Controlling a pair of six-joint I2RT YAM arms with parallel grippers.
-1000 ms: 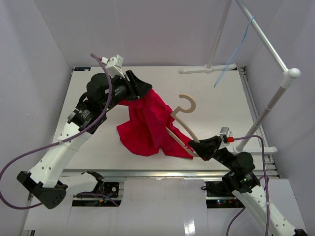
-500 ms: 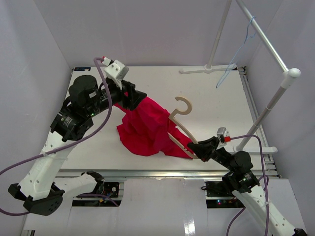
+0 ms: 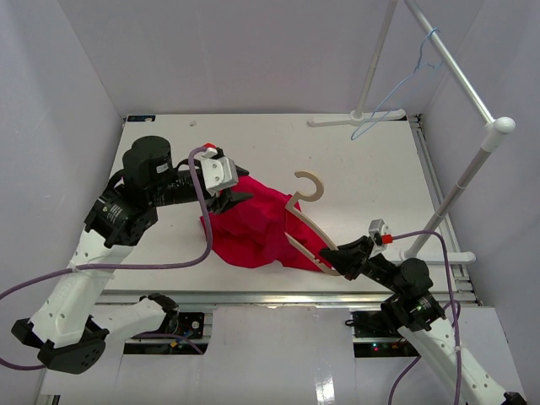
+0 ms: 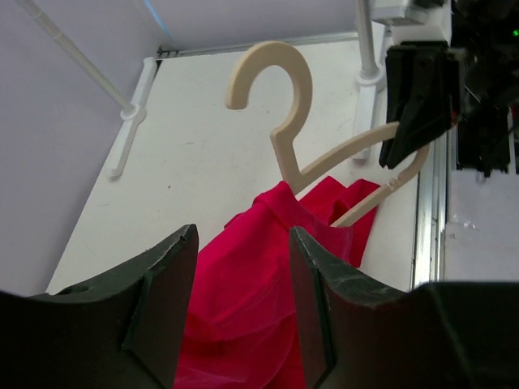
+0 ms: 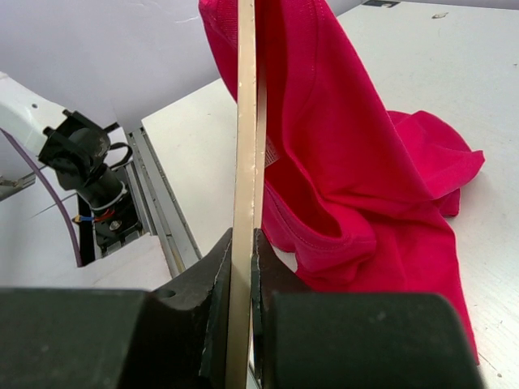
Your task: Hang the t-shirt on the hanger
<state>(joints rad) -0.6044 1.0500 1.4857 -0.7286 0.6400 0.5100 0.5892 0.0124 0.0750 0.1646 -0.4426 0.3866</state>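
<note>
A plain, bright red t-shirt and a pale tan wooden hanger stand out against a white table, with a white pole rack, a white-and-black left arm and right arm, purple cables and pale lilac-grey walls around them.

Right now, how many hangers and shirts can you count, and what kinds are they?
wooden hanger: 1
light-blue wire hanger: 1
red t-shirt: 1
Total: 3

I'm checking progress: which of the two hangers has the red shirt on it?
The tan wooden hanger in the right tool: the red t-shirt drapes over it. The thin blue wire hanger hangs bare on the rail.
</note>
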